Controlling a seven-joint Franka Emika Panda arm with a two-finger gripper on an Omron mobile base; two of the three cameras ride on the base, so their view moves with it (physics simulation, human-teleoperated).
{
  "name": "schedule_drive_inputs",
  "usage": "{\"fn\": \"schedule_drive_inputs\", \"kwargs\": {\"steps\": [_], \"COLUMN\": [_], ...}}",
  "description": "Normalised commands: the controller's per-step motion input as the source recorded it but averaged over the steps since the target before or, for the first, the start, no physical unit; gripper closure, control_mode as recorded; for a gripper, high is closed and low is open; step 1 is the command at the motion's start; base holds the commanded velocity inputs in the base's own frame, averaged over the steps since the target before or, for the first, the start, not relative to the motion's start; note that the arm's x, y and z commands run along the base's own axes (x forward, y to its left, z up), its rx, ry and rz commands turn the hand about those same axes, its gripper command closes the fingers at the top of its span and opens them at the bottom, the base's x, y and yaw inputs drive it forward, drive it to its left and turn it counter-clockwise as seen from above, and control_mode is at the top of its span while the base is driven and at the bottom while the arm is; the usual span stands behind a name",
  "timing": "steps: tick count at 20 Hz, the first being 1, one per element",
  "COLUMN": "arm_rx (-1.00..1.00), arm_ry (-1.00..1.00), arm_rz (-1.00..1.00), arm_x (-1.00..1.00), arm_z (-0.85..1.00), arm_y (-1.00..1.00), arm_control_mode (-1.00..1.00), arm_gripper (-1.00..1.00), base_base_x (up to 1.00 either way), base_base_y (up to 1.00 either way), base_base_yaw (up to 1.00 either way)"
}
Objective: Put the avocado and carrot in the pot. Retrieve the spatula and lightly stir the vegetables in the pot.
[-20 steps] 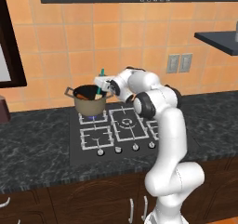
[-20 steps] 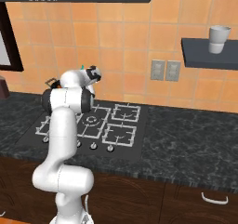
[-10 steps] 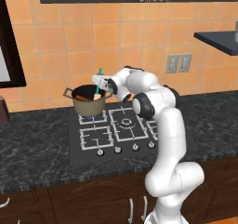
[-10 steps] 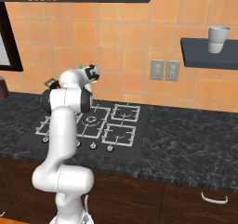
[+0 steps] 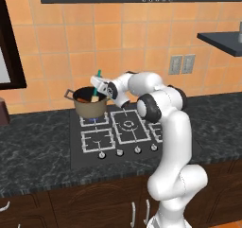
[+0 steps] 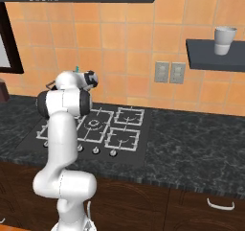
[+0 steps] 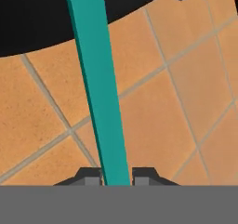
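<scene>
Spatula (image 5: pixel 96 87) has its tan head down inside the pot (image 5: pixel 90 102) beside the carrot (image 5: pixel 83 99), teal handle tilted up, jaws of the gripper (image 5: pixel 100 86) clenched on that handle, pot sitting on the stove's (image 5: pixel 142 139) rear-left burner, set in the counter (image 5: pixel 33 146).

The gripper (image 5: pixel 100 86) has eased slightly to the left — the spatula (image 5: pixel 96 87) clamped in it has shifted with it, its teal handle at about the same tilt above the pot (image 5: pixel 90 102).
</scene>
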Motion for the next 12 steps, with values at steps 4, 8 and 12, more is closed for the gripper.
{"fn": "schedule_drive_inputs", "kwargs": {"steps": [4, 8, 12], "arm_rx": [0.15, 0.11, 0.01], "arm_ry": [-0.04, 0.00, 0.00], "arm_rz": [0.00, 0.01, 0.00], "arm_x": [-0.09, -0.35, -0.21], "arm_z": [0.56, 0.20, -0.39], "arm_y": [0.04, 0.19, 0.09], "arm_control_mode": [-1.00, -1.00, -1.00], "arm_gripper": [1.00, 1.00, 1.00], "base_base_x": [0.00, 0.00, 0.00], "base_base_y": [0.00, 0.00, 0.00], "base_base_yaw": [0.00, 0.00, 0.00]}}
